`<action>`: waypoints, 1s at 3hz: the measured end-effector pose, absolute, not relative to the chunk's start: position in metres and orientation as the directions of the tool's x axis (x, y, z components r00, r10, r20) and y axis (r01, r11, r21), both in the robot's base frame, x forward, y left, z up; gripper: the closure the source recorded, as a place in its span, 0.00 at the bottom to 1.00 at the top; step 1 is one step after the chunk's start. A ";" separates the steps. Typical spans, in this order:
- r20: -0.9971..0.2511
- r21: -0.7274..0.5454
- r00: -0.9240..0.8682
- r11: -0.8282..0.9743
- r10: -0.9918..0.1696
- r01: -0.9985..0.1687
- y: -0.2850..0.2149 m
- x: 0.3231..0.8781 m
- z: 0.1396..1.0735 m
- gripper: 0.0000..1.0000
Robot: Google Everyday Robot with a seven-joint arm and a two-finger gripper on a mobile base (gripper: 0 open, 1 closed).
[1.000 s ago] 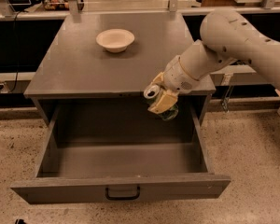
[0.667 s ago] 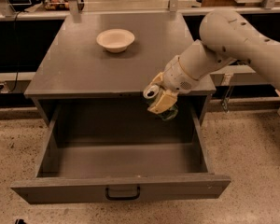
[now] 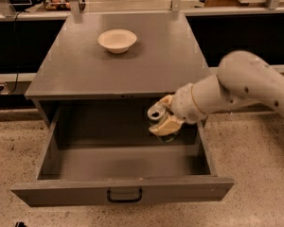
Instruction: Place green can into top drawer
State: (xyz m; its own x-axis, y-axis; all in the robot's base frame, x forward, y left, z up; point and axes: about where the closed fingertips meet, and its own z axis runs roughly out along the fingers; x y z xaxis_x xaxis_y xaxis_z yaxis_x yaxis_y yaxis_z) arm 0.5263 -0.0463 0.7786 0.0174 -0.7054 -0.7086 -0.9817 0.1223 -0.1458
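Observation:
The top drawer [image 3: 61, 190] is pulled wide open below the grey cabinet top; its front panel carries a small black handle [image 3: 124, 196]. My gripper [image 3: 162, 122] hangs over the drawer's back right part, just below the cabinet's front edge. It is shut on the green can [image 3: 156, 112], whose silver top faces left; the cream fingers [image 3: 164, 126] hide most of its dark sides. The can is held above the drawer floor.
A cream-white bowl [image 3: 117, 40] sits at the back of the grey cabinet top [image 3: 85, 70]. My white arm [image 3: 246, 86] reaches in from the right across the cabinet's front right corner. Speckled floor surrounds the drawer; dark shelving stands behind.
The arm has dropped, carrying the gripper and can from the cabinet's front edge down into the drawer opening. Bowl and drawer have not moved.

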 end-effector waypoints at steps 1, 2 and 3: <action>-0.801 -0.118 -0.044 0.229 -0.597 -0.966 -0.056 0.510 0.726 1.00; -0.861 -0.120 -0.038 0.275 -0.507 -0.954 -0.060 0.518 0.690 0.82; -0.869 -0.114 -0.038 0.273 -0.494 -0.955 -0.059 0.518 0.679 0.59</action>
State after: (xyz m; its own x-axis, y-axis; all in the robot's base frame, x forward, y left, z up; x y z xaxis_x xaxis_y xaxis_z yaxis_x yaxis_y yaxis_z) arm 0.5179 -0.0589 0.6794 -0.0375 -0.4940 -0.8686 -0.9552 0.2731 -0.1141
